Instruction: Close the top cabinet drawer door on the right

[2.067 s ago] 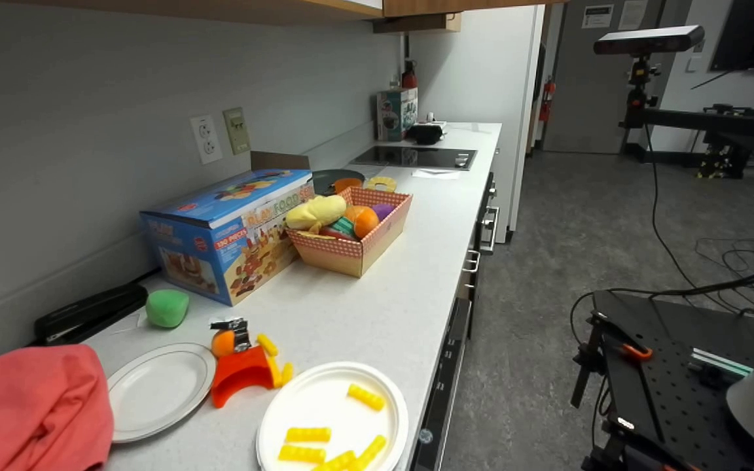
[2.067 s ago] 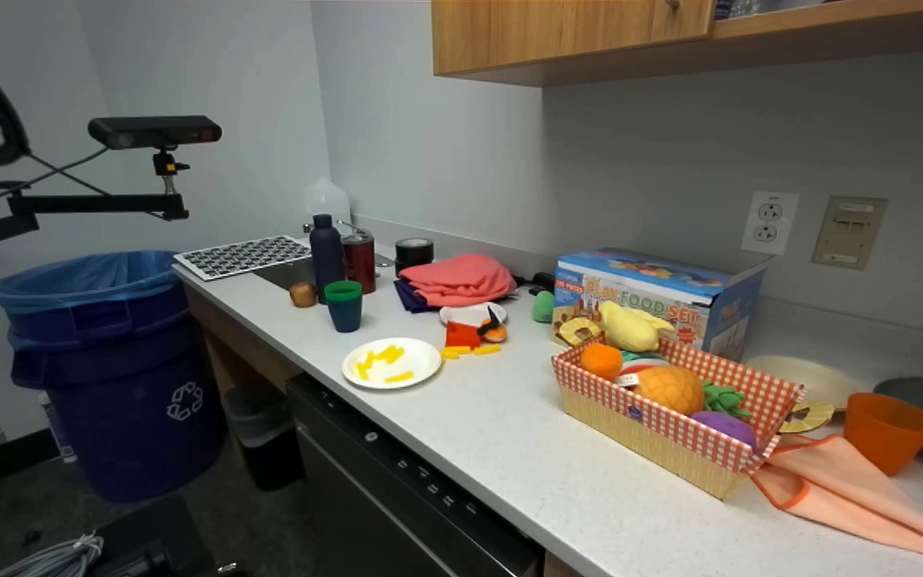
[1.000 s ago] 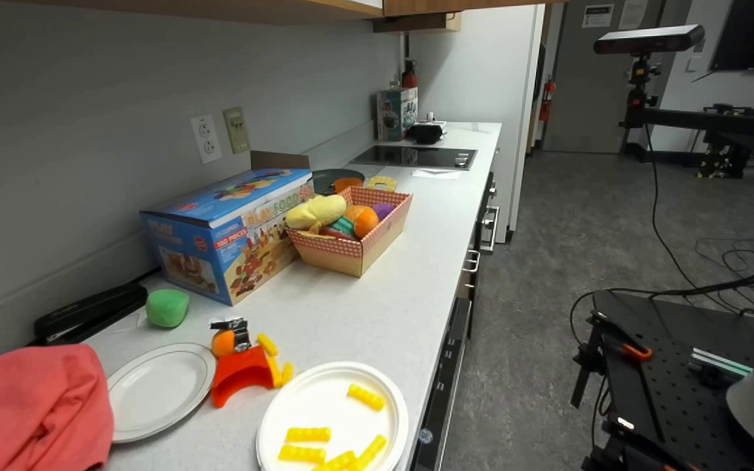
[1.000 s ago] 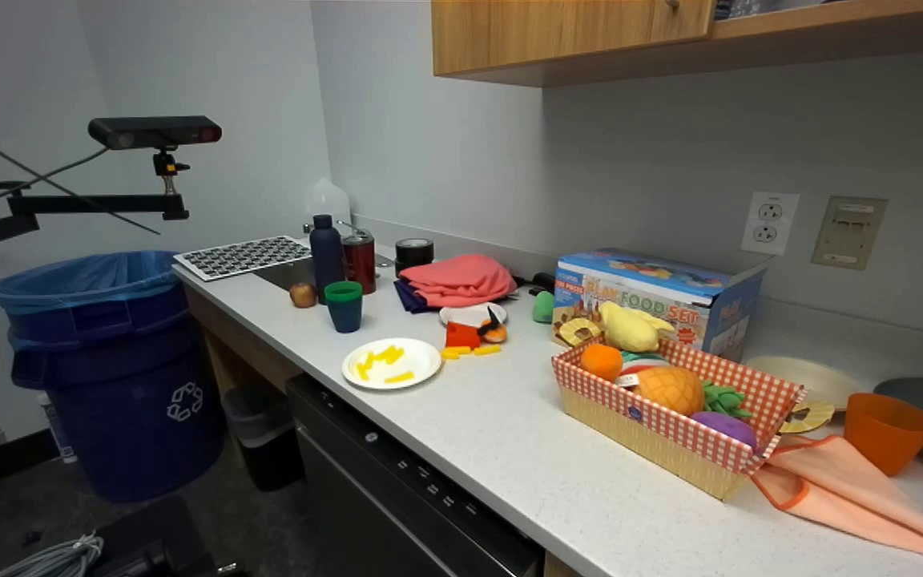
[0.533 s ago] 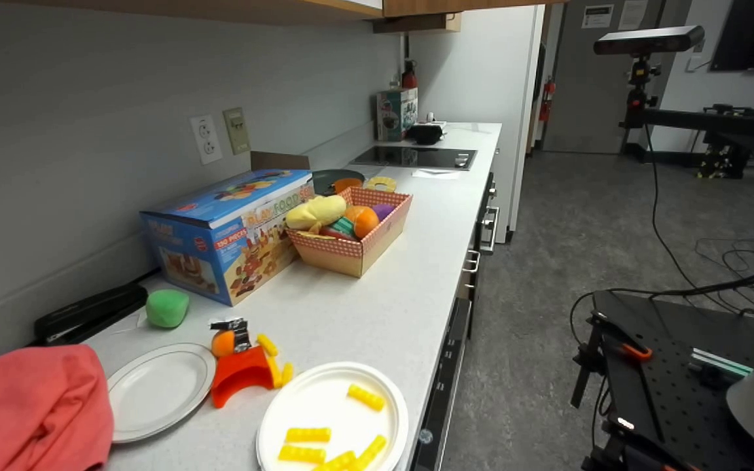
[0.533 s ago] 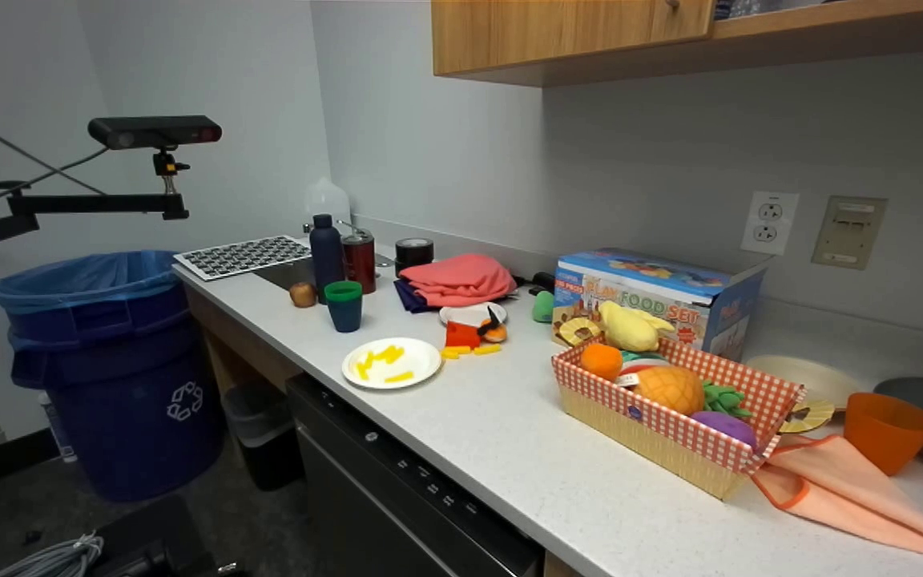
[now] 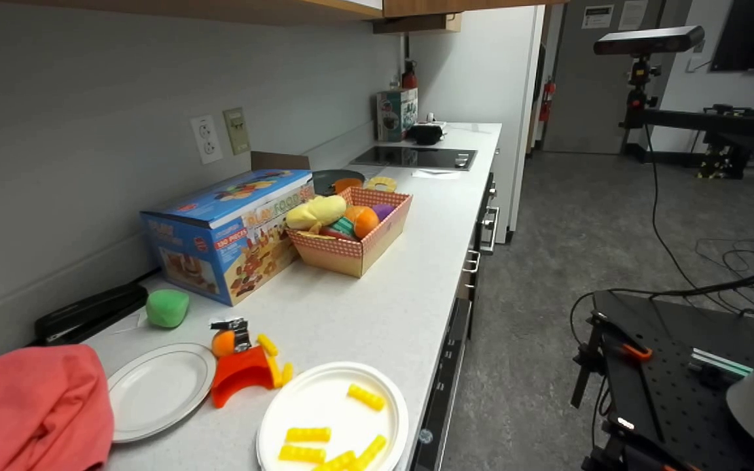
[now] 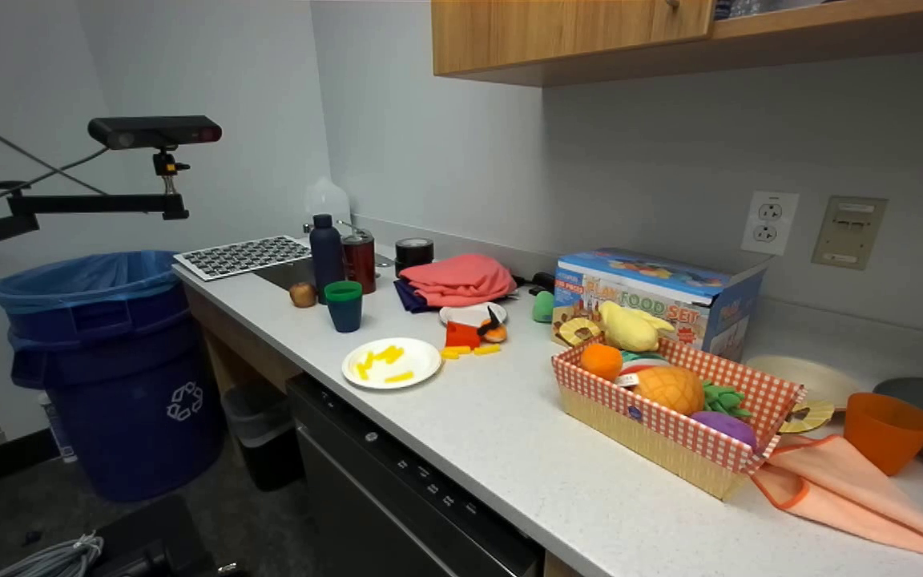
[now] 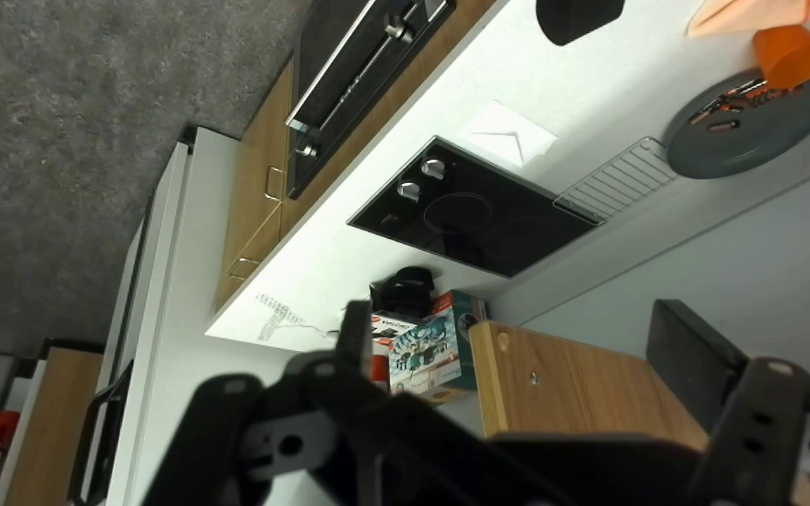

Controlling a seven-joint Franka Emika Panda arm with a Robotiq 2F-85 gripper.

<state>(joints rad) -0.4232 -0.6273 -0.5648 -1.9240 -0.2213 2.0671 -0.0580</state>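
In the wrist view an open wooden cabinet door [image 9: 581, 393] shows a flat face with a small screw and a clear bumper near its free edge. My gripper [image 9: 517, 327] is open, its two dark fingers wide apart on either side of the door in the picture. I cannot tell whether any part touches the door. In an exterior view a wooden panel [image 7: 468, 6], which looks like this door, sticks out at the top edge. The upper cabinet [image 8: 574, 36] shows a shut door on the left and an open shelf with glasses [image 8: 750, 6] on the right. The gripper is outside both exterior views.
Below lies the white counter [image 8: 509, 449] with a basket of toy food [image 8: 638, 445], a play food box [image 8: 646, 296] and plates [image 8: 392, 381]. A cooktop [image 9: 475, 211], a pan [image 9: 749, 140] and boxes [image 9: 426, 351] show in the wrist view. Camera arms [image 7: 711, 118] stand nearby.
A dark part of the arm with a cable at the left edge of an exterior view has drawn back left, nearly out of the picture. It is almost still over the last half second.
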